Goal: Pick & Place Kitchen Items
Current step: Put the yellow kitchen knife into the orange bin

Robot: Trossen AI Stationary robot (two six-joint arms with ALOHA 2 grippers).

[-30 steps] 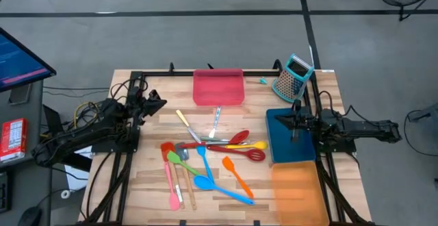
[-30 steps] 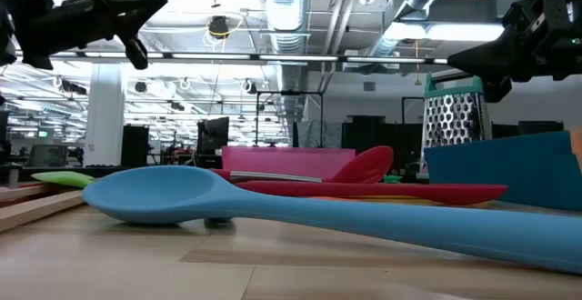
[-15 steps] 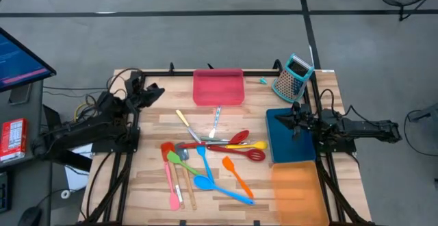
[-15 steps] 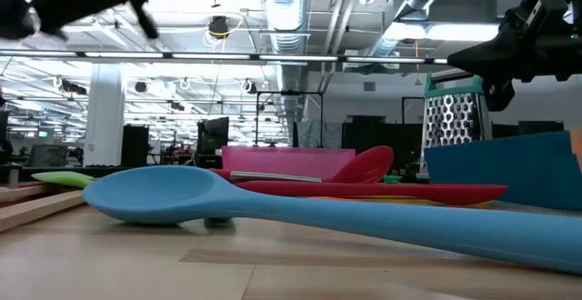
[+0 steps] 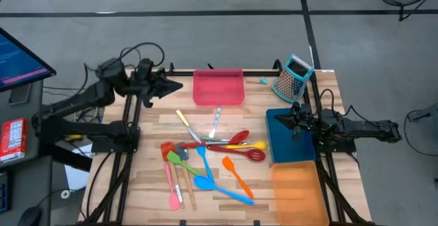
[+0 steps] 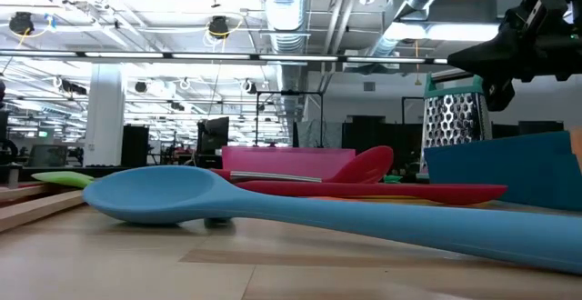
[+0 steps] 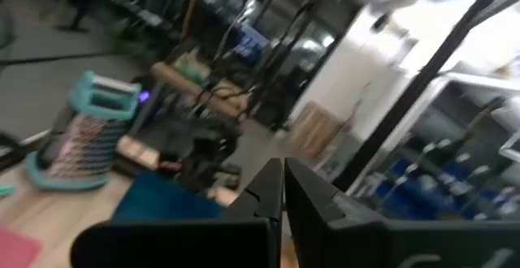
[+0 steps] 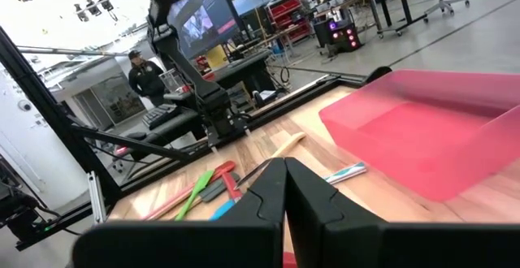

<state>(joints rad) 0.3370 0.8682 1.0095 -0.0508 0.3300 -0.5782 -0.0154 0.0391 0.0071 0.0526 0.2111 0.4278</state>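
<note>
Fingers of both grippers are pressed together with nothing between them. From above, the left gripper sits at the table's far-left part, raised and pointing toward the red tray. The right gripper hovers over the blue tray, near that tray's far edge, with the orange tray just in front of the blue one.

All the utensils lie loose on the wood in the middle, none in a tray. A yellow-handled tool and a silver piece lie nearest the red tray. Below them a red spoon, a yellow spoon and a red slotted spoon overlap in a cluster. Farther forward are an orange spatula, a blue spoon, a second blue utensil, a green spatula and a pink spatula.

At table height the blue spoon fills the foreground, with the red spoon and red tray behind it.

A box grater stands at the far-right corner. The left wrist picture is blurred, but the grater and the blue tray seem to show beyond the closed fingers. In the right wrist picture, a person stands in the room beyond the table.
</note>
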